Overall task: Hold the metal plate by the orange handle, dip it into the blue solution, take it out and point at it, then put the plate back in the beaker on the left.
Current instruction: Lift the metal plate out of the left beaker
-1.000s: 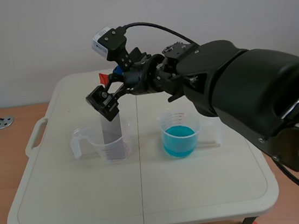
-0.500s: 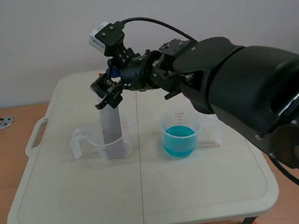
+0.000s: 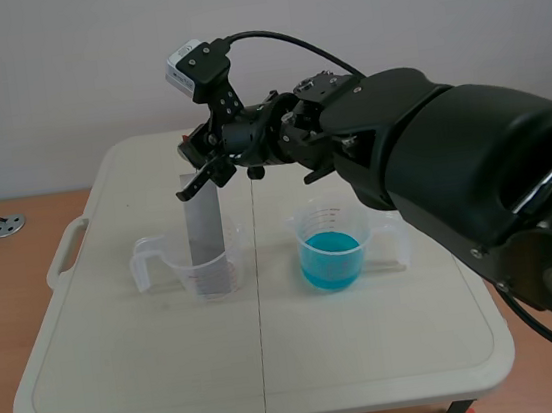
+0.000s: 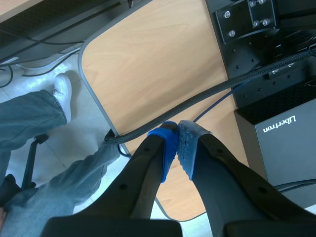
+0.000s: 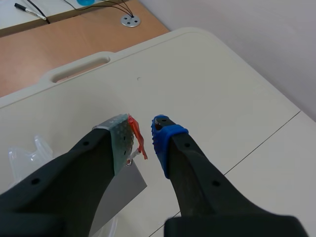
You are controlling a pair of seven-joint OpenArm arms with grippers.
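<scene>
While the plate (image 3: 204, 230) stands upright in the left beaker (image 3: 175, 271), its lower end inside the clear wall and its upper half rising well above the rim, the right arm reaches in from the right, past the middle of the table (image 3: 176, 380), to the plate's top. The right claw (image 5: 144, 132) is nearly closed there, with the small orange handle (image 5: 138, 141) between its fingers. In the right wrist view the handle lies just beside the grey-green pad (image 5: 122, 141), perhaps touching it. A clear gap parts it from the blue pad (image 5: 162, 138), so nothing is clamped. The plate's grey face shows under the grey-green finger.

The left beaker sits just left of the table's centre seam, its clear grip turned to the left. The right beaker (image 3: 328, 222) stands right of the seam, well apart from the left one, with blue solution (image 3: 331, 258) filling its lower half. Both beakers are a little beyond the table's middle, toward the far side.

The left wrist view looks down off the table. The left claw (image 4: 177, 136) is closed on nothing, its pads pressed together, above a wooden desk (image 4: 148, 59), a black cable (image 4: 207, 101), a black box (image 4: 281, 143) and a person's trouser leg (image 4: 29, 118) with a white shoe (image 4: 61, 89).
</scene>
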